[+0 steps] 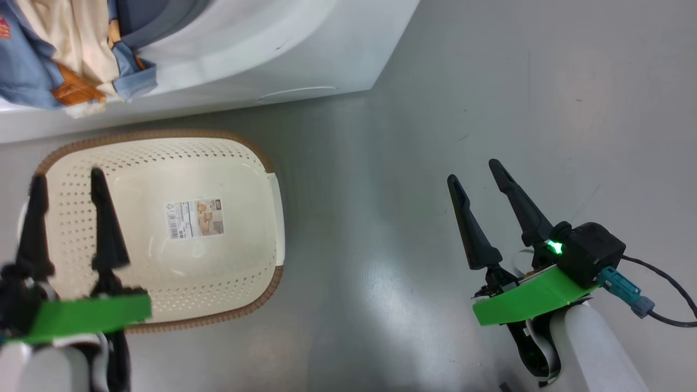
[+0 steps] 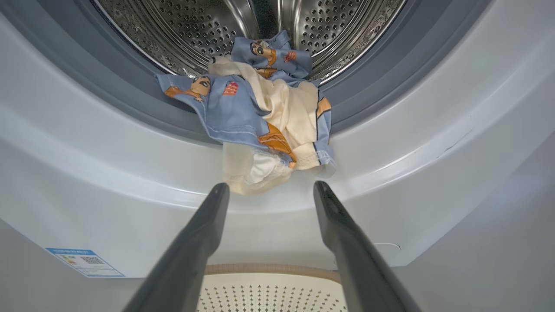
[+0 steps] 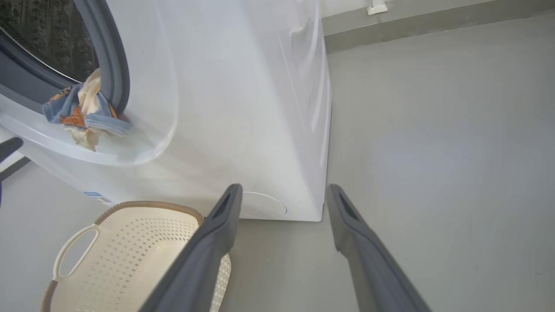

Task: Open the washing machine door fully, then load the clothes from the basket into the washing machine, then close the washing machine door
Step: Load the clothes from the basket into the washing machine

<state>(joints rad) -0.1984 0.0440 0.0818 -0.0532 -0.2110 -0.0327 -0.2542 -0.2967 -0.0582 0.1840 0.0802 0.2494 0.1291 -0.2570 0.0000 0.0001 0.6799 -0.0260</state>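
The clothes (image 2: 260, 112) lie as 1 bunched bundle across the lower lip of the washing machine (image 2: 86, 173). In the left wrist view the bundle's long axis runs from 12 o'clock to 6 o'clock. Its blue printed end rests at the edge of the perforated steel drum (image 2: 190, 30), its middle crosses the grey gasket (image 2: 108, 86), and its cream end hangs down over the white front ring.

In the head view the clothes (image 1: 71, 60) sit at 11 o'clock, above the basket (image 1: 163, 163). The basket stands on the grey floor (image 1: 490, 81) just in front of the machine, its long axis from 9 o'clock to 3 o'clock and its label (image 1: 195, 218) facing up.

The left gripper (image 1: 68, 177) hangs over the basket's 9 o'clock end, fingers pointing to 12 o'clock. Its 2 fingers are spread wide, with nothing between them. In its wrist view the left gripper (image 2: 271, 185) aims at the bundle's cream hem without touching it.

The right gripper (image 1: 474, 171) hovers over bare floor at 4 o'clock, well apart from the basket. Its fingers tilt toward 11 o'clock, also parted and holding nothing.
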